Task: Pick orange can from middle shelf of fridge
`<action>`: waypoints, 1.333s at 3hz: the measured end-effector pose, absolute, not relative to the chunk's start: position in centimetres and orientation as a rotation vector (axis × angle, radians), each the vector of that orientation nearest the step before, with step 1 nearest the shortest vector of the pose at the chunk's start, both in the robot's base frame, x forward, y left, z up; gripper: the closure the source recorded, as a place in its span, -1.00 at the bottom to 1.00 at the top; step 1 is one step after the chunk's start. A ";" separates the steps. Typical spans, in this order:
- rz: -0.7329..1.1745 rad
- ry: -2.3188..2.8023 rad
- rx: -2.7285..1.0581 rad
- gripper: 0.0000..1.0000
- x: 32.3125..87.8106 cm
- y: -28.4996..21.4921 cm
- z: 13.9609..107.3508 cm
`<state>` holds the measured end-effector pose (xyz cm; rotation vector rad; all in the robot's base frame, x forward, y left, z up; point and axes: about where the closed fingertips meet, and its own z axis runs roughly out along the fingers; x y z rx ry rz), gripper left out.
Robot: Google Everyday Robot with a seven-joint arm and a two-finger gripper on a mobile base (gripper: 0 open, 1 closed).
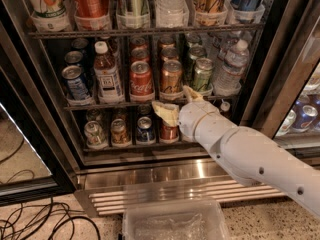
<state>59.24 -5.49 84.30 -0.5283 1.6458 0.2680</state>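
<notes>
On the middle shelf of the fridge, front row: orange can. Stands upright in a clear cup tray, with more cans lined up behind. Flanked just beside by a red Coca-Cola can toward the view's left and a green can toward its right. Further left, a brown bottle with a white cap and a blue can; further right, a clear water bottle.

Just in front of and below the orange can, the gripper, spread apart and clamped on nothing. One pale fingertip low over the shelf's front rail, the other up by the can's lower right edge; cannot tell whether either touches it. Carried on a white arm reaching in from lower right.

Underneath, a row of small cans on the bottom rack, partly hidden by the gripper. Lower still, the steel slatted base, then a clear plastic bin and black cables on the speckled floor.
</notes>
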 end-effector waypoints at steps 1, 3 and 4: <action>0.231 1.616 -0.496 -0.42 59.8 -5.9 84.6; 0.193 1.561 -0.471 -0.42 61.7 -6.2 85.0; 0.174 1.538 -0.463 -0.42 62.5 -6.5 85.3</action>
